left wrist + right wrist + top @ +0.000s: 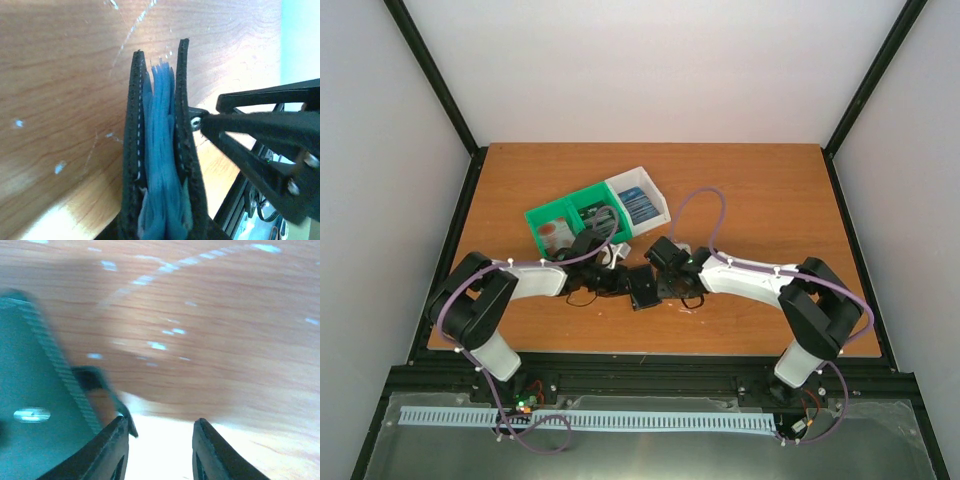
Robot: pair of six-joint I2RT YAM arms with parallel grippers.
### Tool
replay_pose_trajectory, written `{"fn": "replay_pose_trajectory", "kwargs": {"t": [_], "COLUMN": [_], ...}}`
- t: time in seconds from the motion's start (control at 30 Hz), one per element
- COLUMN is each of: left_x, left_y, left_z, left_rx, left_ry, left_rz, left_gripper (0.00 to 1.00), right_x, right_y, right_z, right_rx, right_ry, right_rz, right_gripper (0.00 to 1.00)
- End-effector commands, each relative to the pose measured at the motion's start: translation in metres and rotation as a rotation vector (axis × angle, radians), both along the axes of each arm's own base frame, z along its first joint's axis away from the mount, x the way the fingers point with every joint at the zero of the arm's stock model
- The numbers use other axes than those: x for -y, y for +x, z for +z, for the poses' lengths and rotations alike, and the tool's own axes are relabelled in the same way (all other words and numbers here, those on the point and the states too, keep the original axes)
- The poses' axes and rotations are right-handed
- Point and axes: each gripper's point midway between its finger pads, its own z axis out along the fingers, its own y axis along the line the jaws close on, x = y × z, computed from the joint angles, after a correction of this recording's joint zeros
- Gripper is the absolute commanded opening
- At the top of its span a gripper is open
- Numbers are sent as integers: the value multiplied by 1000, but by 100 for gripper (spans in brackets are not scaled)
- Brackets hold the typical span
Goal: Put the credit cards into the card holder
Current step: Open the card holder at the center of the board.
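On the wooden table (770, 200), the green and white plastic bin (545, 215) sits left of centre with blue credit cards (638, 203) in its white end. Nearer, the left gripper (620, 282) seems clenched on the base of the black folding card holder (160, 150). The holder is held edge-on, its long axis running straight out from the claw, blue sleeves fanned, mouth pointing away. The right gripper (161, 422) is released, one finger touching the holder's snap side.

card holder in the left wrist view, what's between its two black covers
The left wrist view shows the card holder edge-on. Between its black covers sits a fan of grey-blue sleeves. Nothing else shows in that gap.
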Motion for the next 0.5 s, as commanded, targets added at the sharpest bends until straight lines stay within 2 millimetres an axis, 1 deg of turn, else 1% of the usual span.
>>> {"fn": "replay_pose_trajectory", "kwargs": {"t": [0.0,0.03,0.1,0.13,0.2,0.27,0.33,0.4,0.47], "left_x": [-1,-1,-2,-1,0,1,0,1,1], "left_y": [12,12,12,12,12,12,11,11,10], "left_z": [15,15,16,16,18,18,18,18,19], "left_rx": [71,72,75,74,74,76,79,80,78], "left_ry": [-1,2,2,-2,-8,-7,-4,-6,-9], "left_rz": [13,14,15,12,1,-5,-8,-14,-16], "left_gripper": [1,1,1,1,1,1,1,1,1], "right_x": [64,65,64,60,37,6,-16,-29,-33], "right_y": [-2,0,3,4,4,4,0,-3,-1], "right_z": [-1,3,9,11,18,33,48,54,51], "right_rx": [26,39,50,51,61,94,109,108,93], "right_ry": [-263,-273,-279,-265,-158,11,143,207,205], "right_rz": [-109,-115,-107,-81,10,105,177,214,220], "right_gripper": [33,31,30,30,33,40,49,55,57]}}
